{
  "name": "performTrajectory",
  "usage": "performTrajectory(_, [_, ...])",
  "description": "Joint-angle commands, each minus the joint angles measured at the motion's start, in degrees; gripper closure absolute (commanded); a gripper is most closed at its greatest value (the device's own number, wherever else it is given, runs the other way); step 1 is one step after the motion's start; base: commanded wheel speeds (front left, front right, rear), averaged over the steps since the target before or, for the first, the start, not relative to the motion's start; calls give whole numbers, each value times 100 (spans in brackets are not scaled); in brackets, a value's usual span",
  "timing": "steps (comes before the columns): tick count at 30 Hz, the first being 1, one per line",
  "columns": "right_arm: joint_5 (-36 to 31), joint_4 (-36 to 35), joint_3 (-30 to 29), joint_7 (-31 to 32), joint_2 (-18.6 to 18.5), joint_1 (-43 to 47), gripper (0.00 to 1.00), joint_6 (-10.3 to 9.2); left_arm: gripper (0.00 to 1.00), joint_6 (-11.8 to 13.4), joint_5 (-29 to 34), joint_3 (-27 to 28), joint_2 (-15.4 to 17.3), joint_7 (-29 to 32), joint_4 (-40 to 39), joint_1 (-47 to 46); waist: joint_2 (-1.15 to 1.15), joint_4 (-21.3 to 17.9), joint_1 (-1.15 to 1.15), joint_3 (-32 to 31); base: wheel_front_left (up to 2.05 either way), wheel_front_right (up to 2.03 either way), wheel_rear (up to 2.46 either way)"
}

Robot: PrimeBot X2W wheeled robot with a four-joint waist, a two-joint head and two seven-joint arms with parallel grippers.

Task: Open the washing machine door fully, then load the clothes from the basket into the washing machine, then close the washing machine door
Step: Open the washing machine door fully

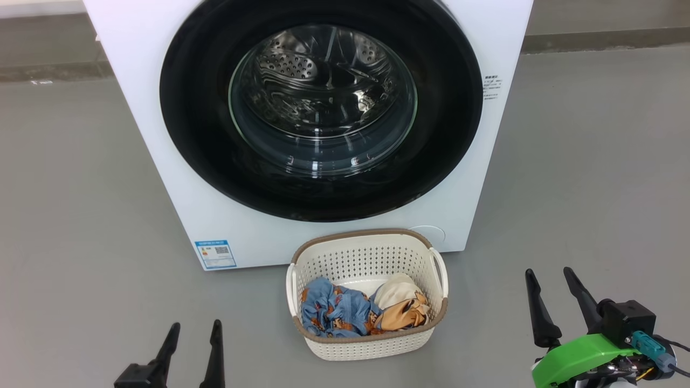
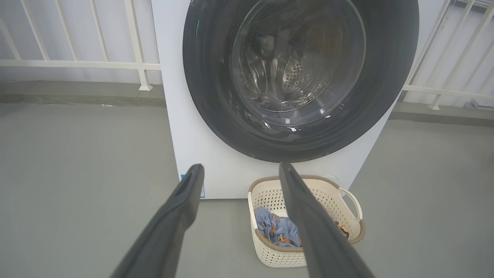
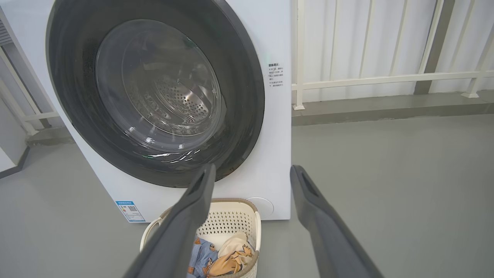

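Plain smooth grey floor (image 1: 64, 188), white railing (image 3: 386, 79) at the far side. The washing machine (image 1: 226, 231) stands on it, washing machine door (image 1: 194, 108) shut. The basket (image 1: 366, 258) is on the floor just in front, clothes (image 1: 337, 312) inside. There's a blue energy label (image 1: 215, 254) low left and small print (image 1: 492, 88) up right, both unreadable. Left tool (image 1: 196, 324) and right tool (image 1: 549, 271) are spread wide, holding nothing.
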Motion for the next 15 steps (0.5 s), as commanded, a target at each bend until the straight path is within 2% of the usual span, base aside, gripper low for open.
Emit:
performTrajectory(1, [-18,-120,158,-70,-55,-290,0,-6,0,-6,39,143,31,-61,-120,-118,0,0,0,-2,58,-2,-56])
performTrajectory(7, [-14,-120,168,-70,-55,-292,0,-6,0,-22,143,126,31,-61,-115,-120,0,3,0,11,85,27,-112])
performTrajectory(15, [-7,-117,180,-70,-55,-296,0,-6,0,-34,223,130,31,-61,-98,-129,0,2,0,18,127,79,-206])
